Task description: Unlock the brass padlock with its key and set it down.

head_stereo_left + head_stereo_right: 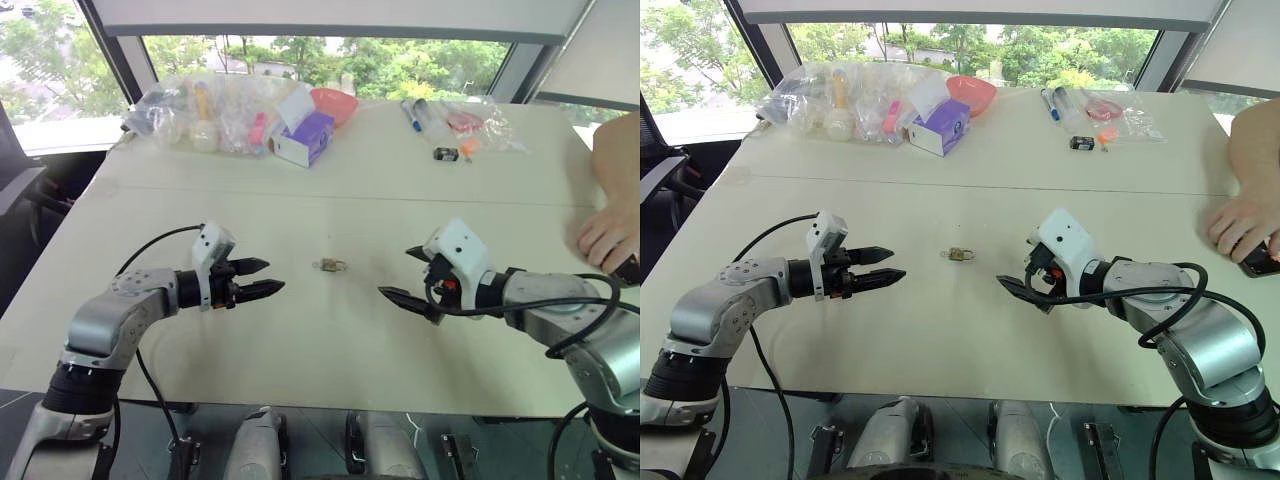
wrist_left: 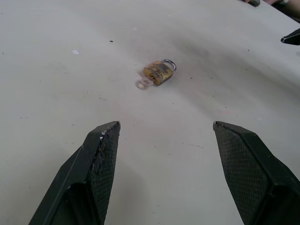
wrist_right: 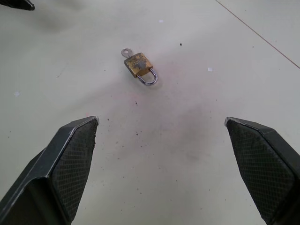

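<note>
Both claws hang released and empty over the pale table (image 1: 330,340): the left gripper (image 1: 262,278) has its two black fingers parted and aimed across at the lock, and the right gripper (image 1: 408,274) faces it from the other side with its fingers spread wide. Between them, apart from both, the tiny brass padlock (image 1: 331,265) with its dull yellow body and thin silvery shackle lies flat on the tabletop. In the left wrist view the shackle looks seated in the body, and the small silvery metal key (image 2: 146,83) shows as a round head at the end of the body opposite the shackle, apparently sitting in the keyhole, though the blade itself cannot be made out. The lock should be light, rigid and smooth, and it is likely to skid across the table rather than lift if it is pinched off-centre. The best hold is probably across the flat brass faces with one claw, leaving the key head free for the other claw to turn. The key head is thin and could easily slip from the fingers. Farther off, plastic bags (image 1: 190,115), a purple and white box (image 1: 303,138) and a red bowl (image 1: 335,103) line the far edge, and a person's hand (image 1: 607,238) rests at the right edge.
</note>
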